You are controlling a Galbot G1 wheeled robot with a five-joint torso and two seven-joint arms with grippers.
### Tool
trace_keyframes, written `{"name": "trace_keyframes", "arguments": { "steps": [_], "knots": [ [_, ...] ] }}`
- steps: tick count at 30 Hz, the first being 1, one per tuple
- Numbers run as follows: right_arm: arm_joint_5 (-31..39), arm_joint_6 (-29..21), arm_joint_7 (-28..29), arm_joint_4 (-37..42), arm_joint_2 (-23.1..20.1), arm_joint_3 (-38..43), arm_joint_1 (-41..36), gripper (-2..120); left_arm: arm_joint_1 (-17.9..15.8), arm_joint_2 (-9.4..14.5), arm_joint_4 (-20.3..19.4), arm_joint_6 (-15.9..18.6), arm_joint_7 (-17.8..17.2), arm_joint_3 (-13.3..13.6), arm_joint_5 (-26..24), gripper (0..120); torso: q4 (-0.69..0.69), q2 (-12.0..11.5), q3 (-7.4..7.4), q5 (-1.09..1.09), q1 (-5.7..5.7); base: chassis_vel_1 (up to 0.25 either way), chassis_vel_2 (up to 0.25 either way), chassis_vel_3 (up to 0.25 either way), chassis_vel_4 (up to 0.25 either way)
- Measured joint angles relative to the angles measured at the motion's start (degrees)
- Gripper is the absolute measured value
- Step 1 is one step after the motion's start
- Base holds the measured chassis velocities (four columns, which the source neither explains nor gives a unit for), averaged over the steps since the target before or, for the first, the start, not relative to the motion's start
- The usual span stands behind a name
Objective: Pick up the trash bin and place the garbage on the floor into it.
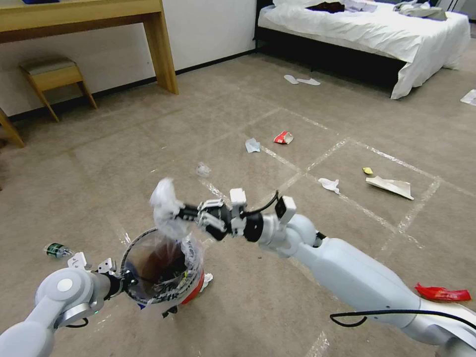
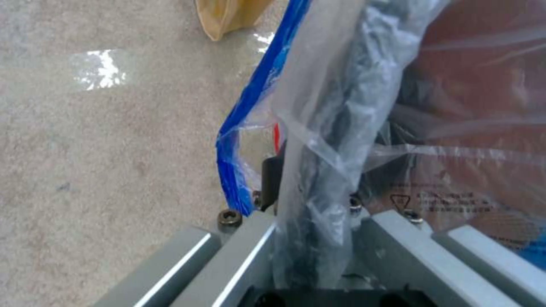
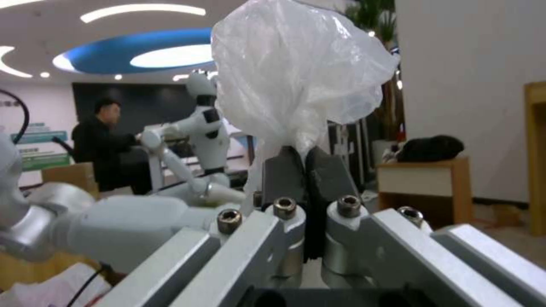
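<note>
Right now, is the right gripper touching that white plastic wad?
Touching. The right wrist view shows the right gripper pinching the white plastic wad between its shut fingers.

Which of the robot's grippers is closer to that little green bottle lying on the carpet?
Left. The left gripper, clamped on the trash bin rim, sits just beside the bottle. The right gripper, holding a white plastic wad above the bin, is farther off.

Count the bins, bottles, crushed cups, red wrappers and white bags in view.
Bins: 1, in the left gripper
Bottles: 1
Crushed cups: 1
Red wrappers: 1
White bags: 1, in the right gripper
Total: 5
</note>
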Motion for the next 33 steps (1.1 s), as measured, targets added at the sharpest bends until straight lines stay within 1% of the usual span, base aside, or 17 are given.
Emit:
{"name": "trace_keyframes", "arguments": {
  "steps": [2,8,11,12,16,21,28,33],
  "knots": [
    [-0.37,0.04,-0.24,-1.24,1.21,-1.41,0.17,0,0.22,0.07,-0.3,0.0,-0.19,-0.23,-0.07,0,0.01,0.0,0.0,0.0,0.0,0.0,0.0,0.0,0.0],
    [-0.71,0.09,-0.59,-3.05,2.15,-3.07,0.51,0,0.36,0.23,-0.65,-0.02,-0.31,-0.62,-0.28,0,-0.01,0.0,0.0,0.0,0.0,0.0,0.0,0.0,0.0],
    [-1.26,0.39,-1.08,-6.83,3.84,-5.09,0.78,0,0.69,0.36,-1.15,-0.07,-0.38,-0.93,-0.44,0,-0.01,0.0,0.0,0.0,0.0,0.0,0.0,0.0,0.0],
    [-1.26,0.39,-1.08,-6.83,3.84,-5.09,0.78,0,0.69,0.36,-1.15,-0.07,-0.38,-0.93,-0.44,0,-0.01,0.0,0.0,0.0,0.0,0.0,0.0,0.0,0.0],
    [-1.68,0.87,-1.08,-10.01,6.17,-6.11,0.88,0,1.08,0.48,-1.57,-0.09,-0.39,-1.33,-0.51,0,0.0,-0.01,0.0,0.0,0.0,0.0,0.0,0.0,0.0],
    [-1.95,1.21,-1.07,-11.35,7.28,-6.4,1.15,0,1.66,0.45,-1.93,-0.09,-0.39,-1.87,-0.57,0,0.0,-0.01,0.0,0.0,0.0,0.0,0.0,0.0,0.0],
    [-2.58,1.9,-1.07,-14.17,8.65,-7.28,1.3,0,2.38,-0.41,-2.57,-0.07,-0.38,-2.2,-0.41,0,0.0,-0.01,0.0,0.0,0.0,0.0,0.0,0.0,0.0],
    [-2.78,2.58,-1.02,-15.41,9.58,-7.6,1.31,0,2.65,-0.37,-3.15,-0.06,-0.39,-2.66,-0.47,0,-0.01,-0.01,0.0,0.01,0.0,0.0,0.0,0.0,0.0]
  ]
}}
